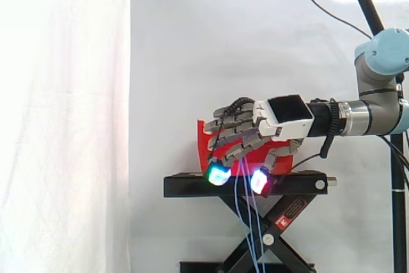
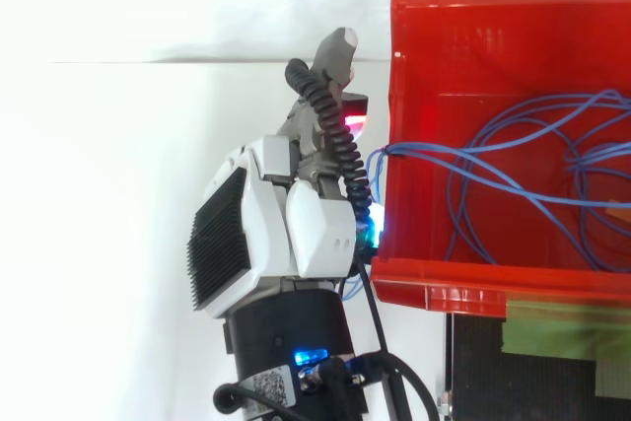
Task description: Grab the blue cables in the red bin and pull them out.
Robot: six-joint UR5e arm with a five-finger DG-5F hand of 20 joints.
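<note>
The robot hand (image 1: 281,119) hung just outside the bin (image 2: 444,283), level with its rim. From above it lay against the outer face of the left wall. Its fingers were curled downward and closed on the cables (image 2: 414,152). The glowing fingertips (image 1: 218,174) sat at about the level of the stand's (image 1: 192,187) top edge.

Most of the cables lay in loose loops on the bin floor, spread toward the right side. A few strands ran left across the floor, climbed over the left wall's rim and passed into the curled fingers. In the side view, thin blue strands dropped from between the fingertips, past the stand's near edge, and hung down in front of its scissor legs.

The bin stood on the stand with its open top clear. The arm reached in from the right in the side view. To the left of the robot hand there was only open space before the curtain (image 1: 64,126).
</note>
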